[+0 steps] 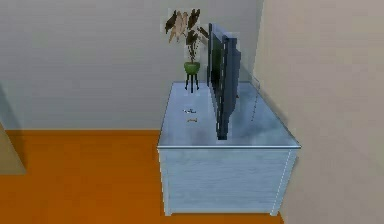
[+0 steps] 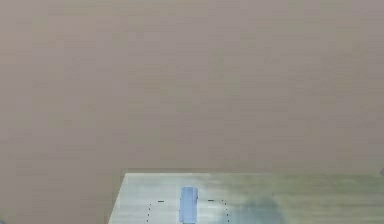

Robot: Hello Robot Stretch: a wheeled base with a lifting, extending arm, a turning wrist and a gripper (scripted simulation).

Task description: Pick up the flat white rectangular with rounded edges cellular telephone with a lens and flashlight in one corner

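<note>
A pale blue-white cabinet (image 1: 225, 165) stands against the wall in the forward view. On its top, left of a dark flat television (image 1: 223, 85), lie two small flat things: a greyish one and a pale tan one nearer to me. Neither shape is plain enough to name as the telephone. In the arm side view a pale tabletop (image 2: 300, 195) fills the bottom edge, with a narrow blue-grey slab (image 2: 188, 203) on it.
A potted plant (image 1: 189, 40) on a small dark stand sits at the cabinet's back. Orange floor (image 1: 80, 170) spreads across the forward view's left. A beige wall (image 1: 330, 90) runs close along the cabinet's right side. A plain wall (image 2: 190, 80) rises behind the tabletop.
</note>
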